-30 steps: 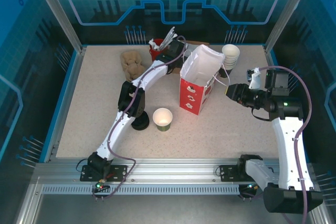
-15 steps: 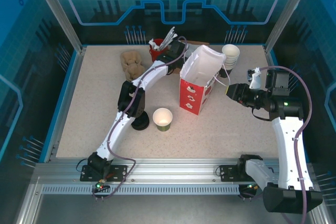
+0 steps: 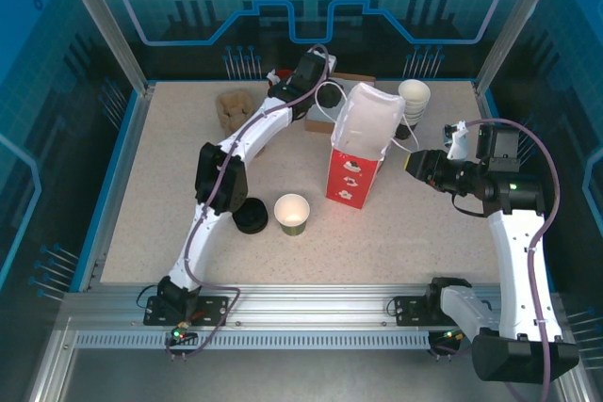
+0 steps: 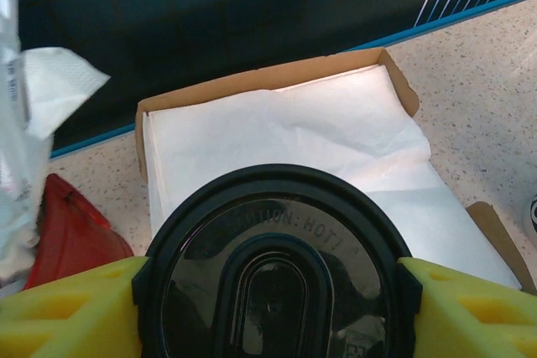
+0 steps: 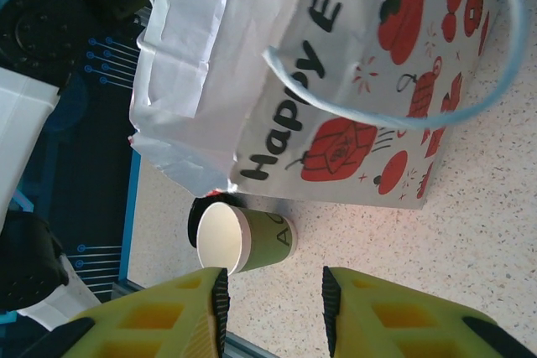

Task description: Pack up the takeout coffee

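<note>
The paper bag (image 3: 356,162) stands open in the middle of the counter (image 3: 151,185). The olive cup (image 3: 293,214) stands upright and uncovered near its near-left side, well apart from the left pincer (image 4: 268,308), which is clamped on a black lid (image 4: 273,241) at the far edge. The right pincer (image 5: 273,291), jaws apart and empty, faces the bag.

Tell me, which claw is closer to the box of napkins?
Left. The left claw hovers right by the napkin box, gripping a black lid. The right claw is farther off, on the other side of the paper bag.
</note>
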Robot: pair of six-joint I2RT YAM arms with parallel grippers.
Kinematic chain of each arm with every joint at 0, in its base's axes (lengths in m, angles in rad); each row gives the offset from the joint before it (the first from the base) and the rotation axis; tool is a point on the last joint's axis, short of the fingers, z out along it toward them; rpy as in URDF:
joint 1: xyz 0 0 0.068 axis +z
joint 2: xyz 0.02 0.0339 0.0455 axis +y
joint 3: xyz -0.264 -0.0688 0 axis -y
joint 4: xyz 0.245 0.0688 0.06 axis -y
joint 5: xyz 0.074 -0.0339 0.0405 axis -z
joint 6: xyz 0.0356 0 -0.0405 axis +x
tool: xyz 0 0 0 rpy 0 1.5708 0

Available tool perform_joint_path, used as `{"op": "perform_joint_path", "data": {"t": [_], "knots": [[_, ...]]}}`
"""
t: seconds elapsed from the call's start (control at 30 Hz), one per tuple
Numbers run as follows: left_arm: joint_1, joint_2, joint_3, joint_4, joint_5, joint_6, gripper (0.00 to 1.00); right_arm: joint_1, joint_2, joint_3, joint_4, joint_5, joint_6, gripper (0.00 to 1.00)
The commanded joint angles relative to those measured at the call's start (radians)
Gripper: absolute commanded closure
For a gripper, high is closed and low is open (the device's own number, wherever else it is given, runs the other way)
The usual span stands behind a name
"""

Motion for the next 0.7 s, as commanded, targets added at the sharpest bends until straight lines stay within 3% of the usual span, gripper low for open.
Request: {"op": "perform_joint_path", "data": {"t": [0.0,0.67], "knots": [[0.001,-0.084,-0.079,0.021,-0.022,0.013,0.30,-0.016,-0.012,-0.007,0.015,-0.026,0.009,0.62],[0.077,-0.555,-0.653,0.113,-0.065,-0.044,0.30,-0.016,-0.020,-0.020,0.037,-0.044,0.033,0.62]]}}
